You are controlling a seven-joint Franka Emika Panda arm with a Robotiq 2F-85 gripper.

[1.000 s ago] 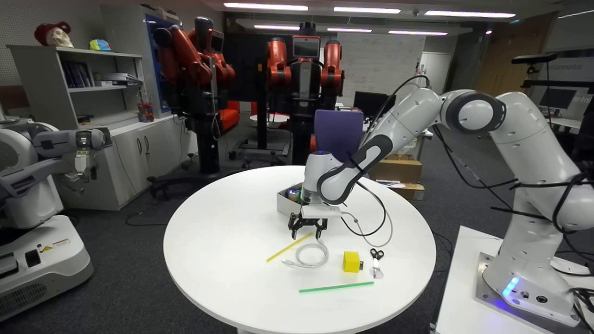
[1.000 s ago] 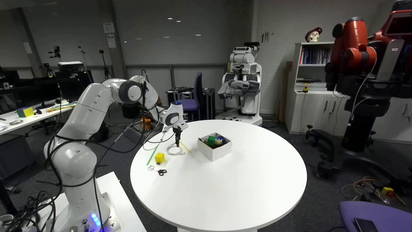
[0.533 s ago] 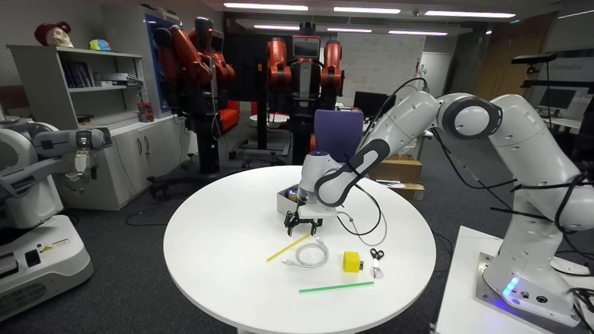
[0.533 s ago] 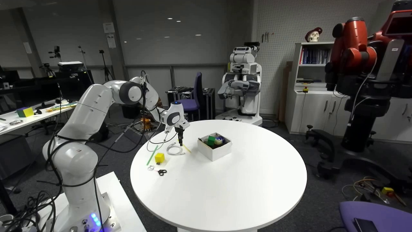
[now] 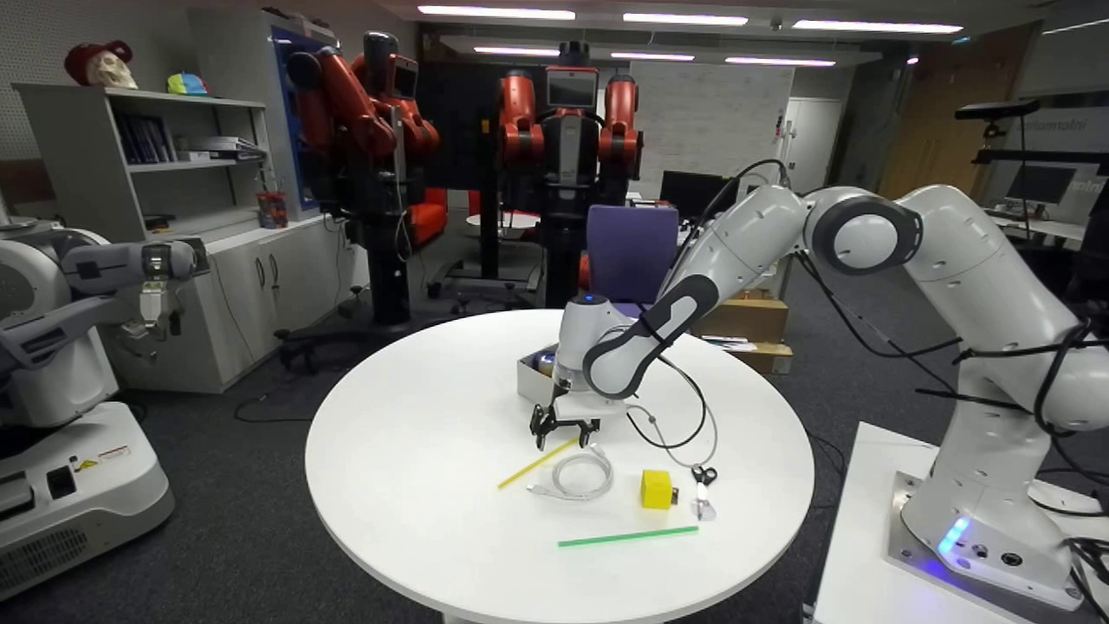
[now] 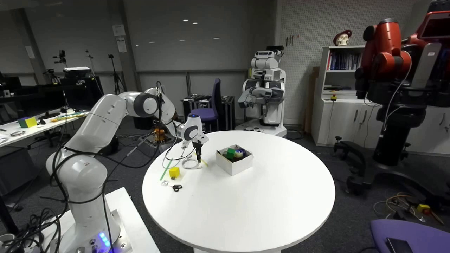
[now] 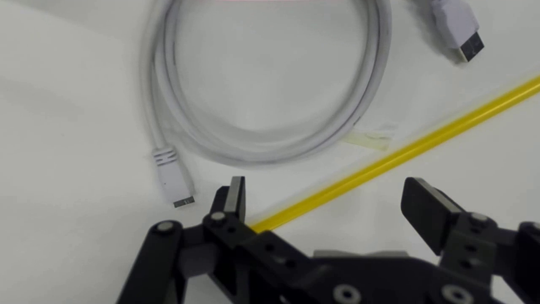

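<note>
My gripper (image 7: pixel 325 180) stands open, its fingers (image 7: pixel 428 211) wide apart with nothing gripped. In the wrist view a thin yellow stick (image 7: pixel 358 176) runs slantwise across the gap, and its lower end passes out of sight behind the left finger. A coiled white cable (image 7: pixel 377 55) lies just ahead of the fingertips, with a plug at each end. In both exterior views the gripper (image 5: pixel 562 444) (image 6: pixel 199 161) hangs low over the white table, near the far end of the yellow stick (image 5: pixel 535 464) and beside the cable (image 6: pixel 190 168). Whether a fingertip touches the table I cannot tell.
A white box (image 6: pixel 225 165) with a green block (image 6: pixel 230 153) and other items stands close behind the gripper. Also on the round table (image 5: pixel 407 485) are a yellow cube (image 5: pixel 656 490), scissors (image 5: pixel 704 475) and a green stick (image 5: pixel 628 536). A cable loop hangs from the arm.
The gripper has shifted away from the cable coil toward the yellow stick and box. It came a little lower. Its jaws stayed open and the objects have not moved.
</note>
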